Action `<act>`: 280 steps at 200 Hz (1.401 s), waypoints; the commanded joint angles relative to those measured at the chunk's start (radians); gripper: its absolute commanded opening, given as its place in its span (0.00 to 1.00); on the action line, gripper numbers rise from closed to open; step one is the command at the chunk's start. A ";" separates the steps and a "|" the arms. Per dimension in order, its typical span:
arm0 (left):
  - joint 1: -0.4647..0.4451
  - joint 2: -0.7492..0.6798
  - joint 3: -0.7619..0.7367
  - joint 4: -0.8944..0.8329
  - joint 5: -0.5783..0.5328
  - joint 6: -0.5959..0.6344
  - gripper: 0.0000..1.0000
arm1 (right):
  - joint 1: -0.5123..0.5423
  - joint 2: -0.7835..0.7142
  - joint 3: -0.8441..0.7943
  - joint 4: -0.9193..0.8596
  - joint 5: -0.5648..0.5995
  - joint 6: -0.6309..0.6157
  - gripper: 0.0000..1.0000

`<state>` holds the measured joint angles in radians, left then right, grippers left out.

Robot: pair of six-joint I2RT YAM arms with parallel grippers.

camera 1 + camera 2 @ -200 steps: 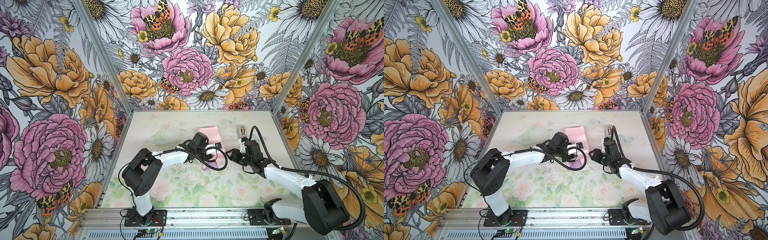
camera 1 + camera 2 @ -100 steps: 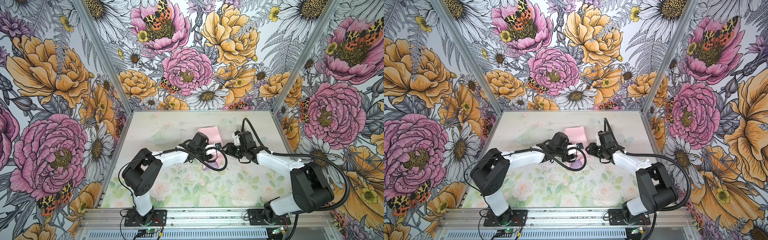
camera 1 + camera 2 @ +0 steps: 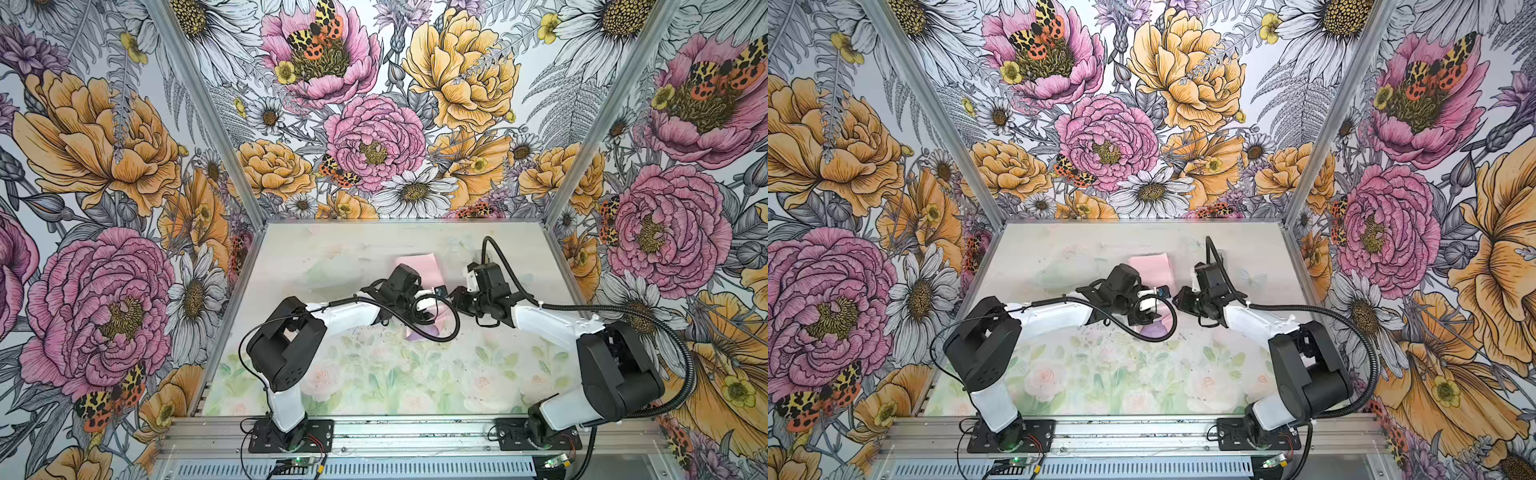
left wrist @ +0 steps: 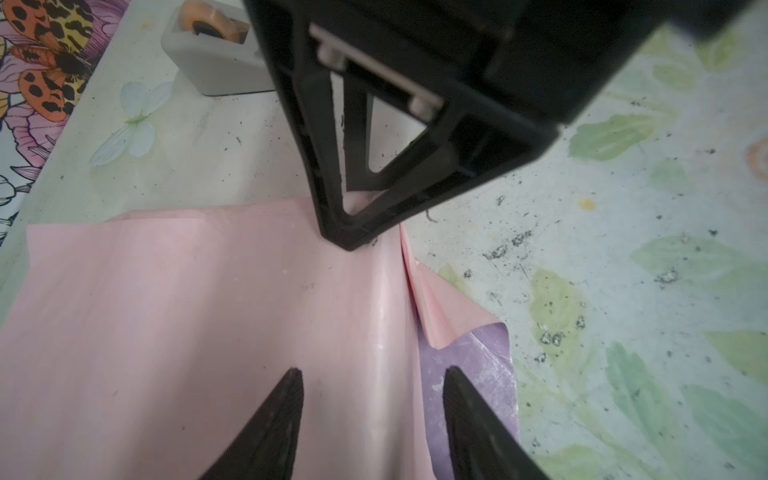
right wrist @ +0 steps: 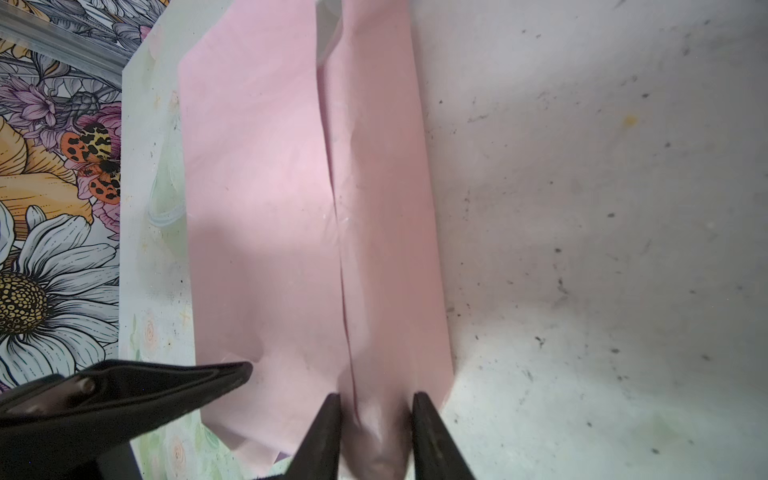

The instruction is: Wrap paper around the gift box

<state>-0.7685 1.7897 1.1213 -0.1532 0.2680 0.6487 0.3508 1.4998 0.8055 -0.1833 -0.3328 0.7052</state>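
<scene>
The paper [image 3: 417, 268] lies mid-table with its pale pink face up and is folded into a long raised ridge [image 5: 374, 208]. A lilac corner [image 4: 469, 365] shows at its near end. My right gripper [image 5: 376, 398] is shut on the end of that ridge, with pinched pink paper bulging between its fingers; it also shows in both top views [image 3: 455, 294] [image 3: 1180, 297]. My left gripper [image 4: 372, 373] hovers open over the same ridge at the lilac end, facing the right gripper, with nothing held [image 3: 428, 306]. The gift box is hidden.
A grey tape dispenser [image 4: 212, 54] with an orange roll stands on the table to the right of the paper, behind my right gripper. The floral cell walls [image 3: 216, 174] close in on the table's back and sides.
The right arm moved a short way at the paper, and its jaws closed on the fold. The left gripper stayed over the paper and opened slightly.
</scene>
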 commanded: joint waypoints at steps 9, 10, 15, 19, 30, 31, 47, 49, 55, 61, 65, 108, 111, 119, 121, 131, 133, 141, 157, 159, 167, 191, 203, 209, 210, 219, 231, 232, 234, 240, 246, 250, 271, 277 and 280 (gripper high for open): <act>-0.003 0.021 0.034 0.041 0.061 -0.048 0.54 | -0.004 0.000 -0.025 -0.042 0.064 -0.021 0.30; -0.003 0.021 0.034 0.041 0.061 -0.048 0.54 | -0.004 0.000 -0.026 -0.042 0.064 -0.020 0.30; -0.003 0.021 0.037 0.041 0.059 -0.051 0.54 | -0.003 -0.002 -0.027 -0.042 0.066 -0.019 0.30; -0.004 0.022 0.037 0.040 0.058 -0.052 0.53 | -0.004 -0.003 -0.028 -0.043 0.066 -0.019 0.30; -0.003 0.056 0.040 0.038 0.049 -0.056 0.51 | -0.004 -0.005 -0.031 -0.044 0.067 -0.021 0.30; -0.003 0.058 0.040 0.038 0.049 -0.056 0.51 | -0.004 -0.006 -0.032 -0.044 0.066 -0.020 0.30; -0.003 0.076 0.042 0.034 0.035 -0.053 0.49 | -0.003 -0.009 -0.035 -0.043 0.067 -0.019 0.30; -0.003 0.078 0.042 0.033 0.031 -0.052 0.48 | -0.003 -0.010 -0.035 -0.043 0.067 -0.018 0.30; -0.003 0.084 0.044 0.026 0.025 -0.047 0.48 | -0.004 -0.012 -0.036 -0.042 0.067 -0.018 0.30; -0.005 0.093 0.046 0.022 0.019 -0.043 0.47 | -0.004 -0.013 -0.037 -0.043 0.067 -0.016 0.30; -0.005 0.097 0.046 0.016 0.015 -0.041 0.46 | -0.004 -0.015 -0.037 -0.042 0.067 -0.017 0.30; -0.007 0.109 0.025 0.010 0.005 -0.015 0.34 | -0.008 -0.075 -0.034 -0.043 0.056 -0.008 0.36; -0.006 0.109 0.024 0.011 0.005 -0.014 0.34 | -0.009 -0.084 -0.036 -0.043 0.053 -0.006 0.37; -0.007 0.107 0.020 0.010 0.000 -0.011 0.34 | -0.016 -0.110 -0.042 -0.043 0.045 0.003 0.39; -0.006 0.108 0.019 0.010 -0.001 -0.011 0.34 | -0.019 -0.116 -0.044 -0.044 0.043 0.005 0.39; -0.008 0.107 0.014 0.009 -0.008 -0.006 0.34 | -0.031 -0.149 -0.054 -0.043 0.032 0.020 0.41; -0.008 0.106 0.012 0.010 -0.008 -0.005 0.34 | -0.033 -0.157 -0.059 -0.044 0.029 0.023 0.41; -0.007 0.105 0.009 0.008 -0.009 0.000 0.34 | -0.047 -0.179 -0.074 -0.042 0.022 0.037 0.41; -0.006 0.102 0.004 0.009 -0.016 0.006 0.34 | -0.058 -0.206 -0.116 -0.043 0.021 0.072 0.41; -0.007 0.102 0.004 0.008 -0.017 0.007 0.34 | -0.058 -0.208 -0.120 -0.043 0.024 0.079 0.40; -0.008 0.102 0.001 0.007 -0.019 0.009 0.34 | -0.057 -0.211 -0.142 -0.042 0.034 0.103 0.36; -0.007 0.100 -0.002 0.012 -0.017 0.012 0.34 | -0.037 -0.202 -0.200 0.004 0.050 0.172 0.27; -0.007 0.102 -0.002 0.015 -0.014 0.011 0.34 | -0.019 -0.196 -0.215 0.041 0.058 0.196 0.23; -0.008 0.103 -0.001 0.015 -0.012 0.009 0.34 | -0.011 -0.189 -0.218 0.056 0.063 0.204 0.22; -0.008 0.103 -0.001 0.016 -0.011 0.009 0.34 | -0.009 -0.187 -0.218 0.057 0.064 0.206 0.22; -0.008 0.105 0.001 0.017 -0.010 0.008 0.34 | 0.002 -0.177 -0.219 0.073 0.076 0.212 0.20; -0.008 0.105 0.001 0.016 -0.008 0.008 0.34 | 0.018 -0.160 -0.221 0.108 0.088 0.225 0.18; -0.008 0.104 0.001 0.015 -0.008 0.008 0.34 | 0.019 -0.158 -0.221 0.112 0.088 0.226 0.18; -0.008 0.104 0.001 0.016 -0.007 0.008 0.34 | 0.022 -0.154 -0.223 0.119 0.090 0.229 0.18; -0.007 0.105 0.001 0.016 -0.007 0.008 0.34 | 0.030 -0.143 -0.223 0.139 0.093 0.236 0.17; -0.006 0.105 0.001 0.017 -0.007 0.008 0.34 | 0.036 -0.132 -0.223 0.156 0.095 0.243 0.17; -0.008 0.104 0.001 0.016 -0.007 0.008 0.34 | 0.040 -0.124 -0.223 0.165 0.096 0.245 0.16; -0.007 0.103 -0.001 0.018 -0.008 0.009 0.34 | 0.061 -0.090 -0.209 0.198 0.108 0.254 0.15; -0.007 0.103 0.000 0.017 -0.008 0.010 0.34 | 0.067 -0.083 -0.205 0.201 0.111 0.254 0.14; -0.008 0.102 0.000 0.018 -0.008 0.010 0.34 | 0.069 -0.081 -0.202 0.203 0.113 0.254 0.14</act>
<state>-0.7685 1.8606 1.1519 -0.0772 0.2680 0.6472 0.3996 1.3907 0.5823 -0.0582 -0.2569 0.9325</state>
